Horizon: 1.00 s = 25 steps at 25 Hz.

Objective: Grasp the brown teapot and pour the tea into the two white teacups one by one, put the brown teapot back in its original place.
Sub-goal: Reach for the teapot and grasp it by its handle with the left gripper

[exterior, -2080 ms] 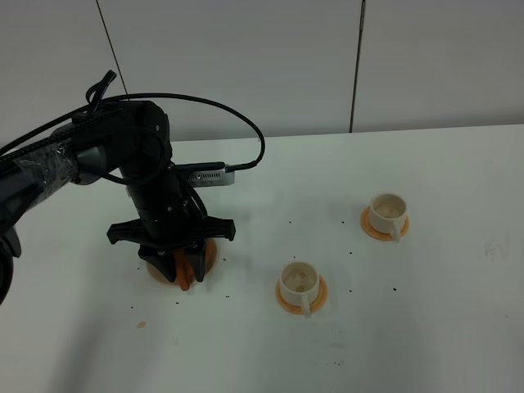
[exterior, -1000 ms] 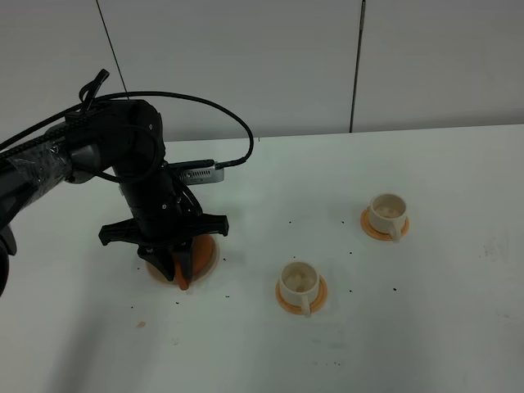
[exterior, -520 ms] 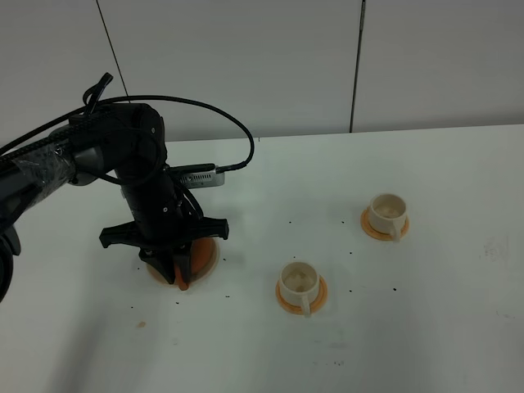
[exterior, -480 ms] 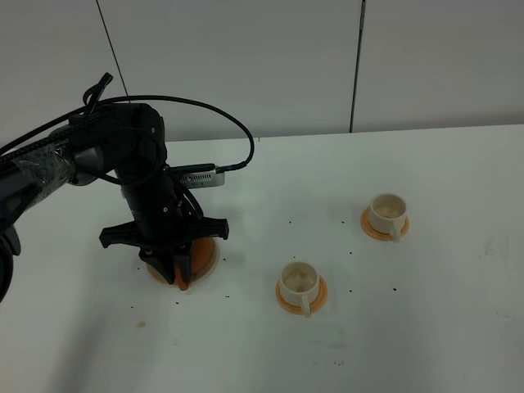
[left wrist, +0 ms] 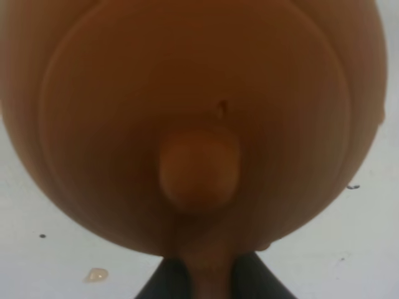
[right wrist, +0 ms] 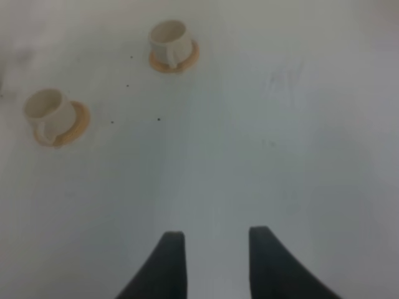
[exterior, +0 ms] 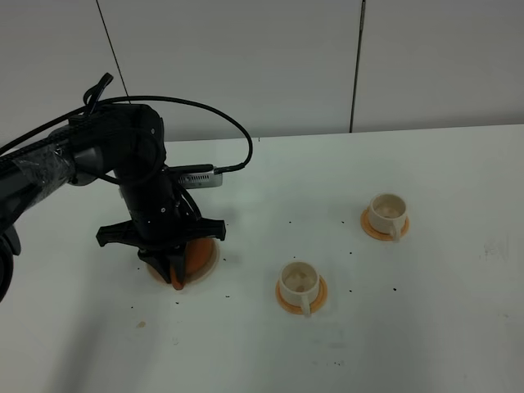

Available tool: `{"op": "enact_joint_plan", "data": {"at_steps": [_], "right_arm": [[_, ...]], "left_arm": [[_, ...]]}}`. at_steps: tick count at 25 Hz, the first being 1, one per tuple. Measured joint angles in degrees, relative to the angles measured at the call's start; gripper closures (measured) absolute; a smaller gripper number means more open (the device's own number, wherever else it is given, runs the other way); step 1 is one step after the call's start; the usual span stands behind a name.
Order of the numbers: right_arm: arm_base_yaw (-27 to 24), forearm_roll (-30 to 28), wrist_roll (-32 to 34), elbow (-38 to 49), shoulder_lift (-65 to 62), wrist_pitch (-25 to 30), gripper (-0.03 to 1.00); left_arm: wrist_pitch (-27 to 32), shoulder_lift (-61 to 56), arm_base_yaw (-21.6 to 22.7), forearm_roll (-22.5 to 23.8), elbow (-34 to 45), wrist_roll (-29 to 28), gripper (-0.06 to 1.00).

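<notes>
Within the last second the left end effector (exterior: pixel 175 277) had clenched on the stubby handle of the teapot (exterior: pixel 196 249), which still sat on its cream saucer (exterior: pixel 212 260) at the left of the table (exterior: pixel 426 327). The right end effector (right wrist: pixel 211 240) hung released.

Heads up, the high cam barely gets the brown teapot (exterior: pixel 197 250): the left arm (exterior: pixel 139 164) sits right over it, so only an orange-brown sliver peeks out, plus a bit of rim of the pale saucer (exterior: pixel 212 260). Left wrist cam is way too close, so the pot's a blurry blob cut off on three sides, with the left fingers (left wrist: pixel 257 279) just dark tips at the edge. Right wrist cam is soft too, right fingers (right wrist: pixel 169 265) cropped, and what's in the teacups (exterior: pixel 299 280) is too small to tell.
</notes>
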Motion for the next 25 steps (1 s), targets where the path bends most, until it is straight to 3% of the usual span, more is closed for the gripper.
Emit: {"op": "enact_joint_plan", "data": {"at_steps": [25], "right_arm": [[0.00, 0.00, 0.00, 0.00, 0.00, 0.00, 0.72]], "left_arm": [[0.00, -1.11, 0.00, 5.23, 0.00, 2.26, 0.77]]}}
